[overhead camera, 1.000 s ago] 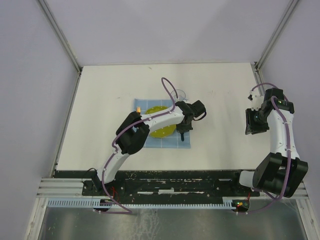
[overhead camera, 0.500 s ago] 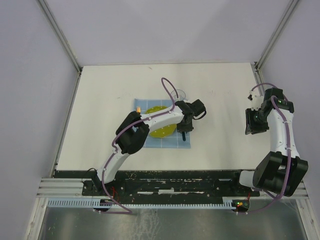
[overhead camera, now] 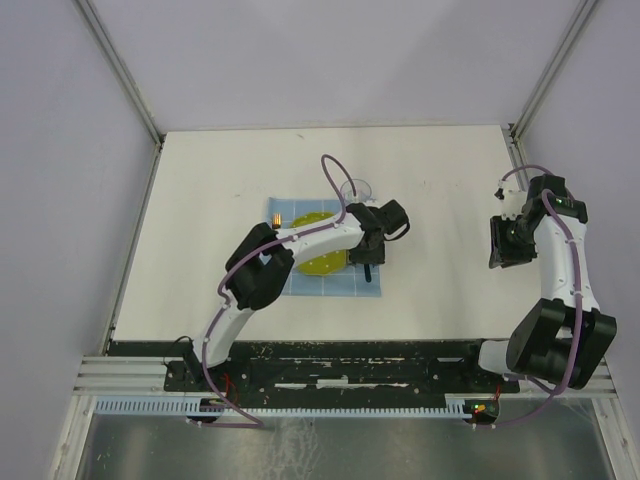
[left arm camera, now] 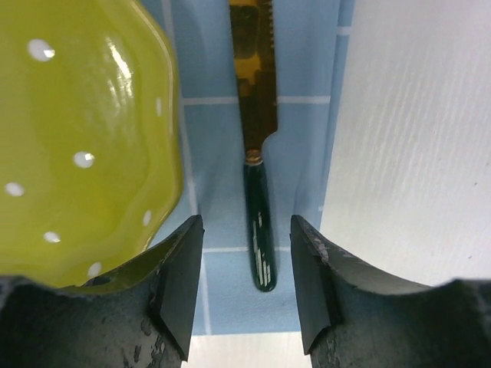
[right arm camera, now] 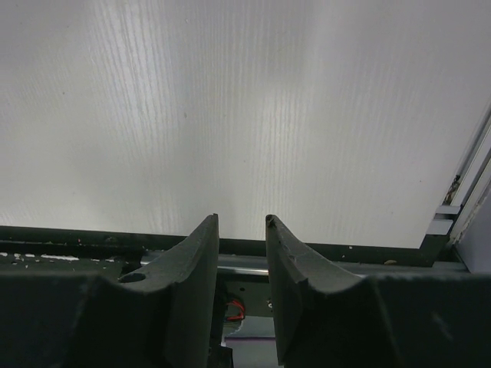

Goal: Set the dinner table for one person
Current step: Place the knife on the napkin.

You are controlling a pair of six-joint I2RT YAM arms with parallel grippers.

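Start at the left end effector (left arm camera: 245, 224): its jaws stand moderately apart and hold nothing, straddling the dark green handle of the knife (left arm camera: 257, 146) without touching it. The knife lies flat on the light-blue gridded cloth (left arm camera: 307, 153), handle toward you and serrated blade pointing away, just beside the right rim of the yellow-green dotted plate (left arm camera: 77, 138) and close to the cloth's right edge. Judge this as the end of the knife placement. To finish it well, lift the end effector straight up, keeping both fingers clear of the handle and of the plate rim on the left, so that the knife does not swing out of line. Do not translate sideways until the fingertips are above the plate edge. The tabletop (left arm camera: 414, 153) lies under the cloth and extends bare to its right. The right end effector (right arm camera: 242, 230) hovers well apart over that bare surface near the right edge, jaws narrowly parted and empty; keep it there unless another item is needed. Beyond the cloth's far edge stands what appears to be a clear glass (overhead camera: 357, 189); the setting looks close to complete.
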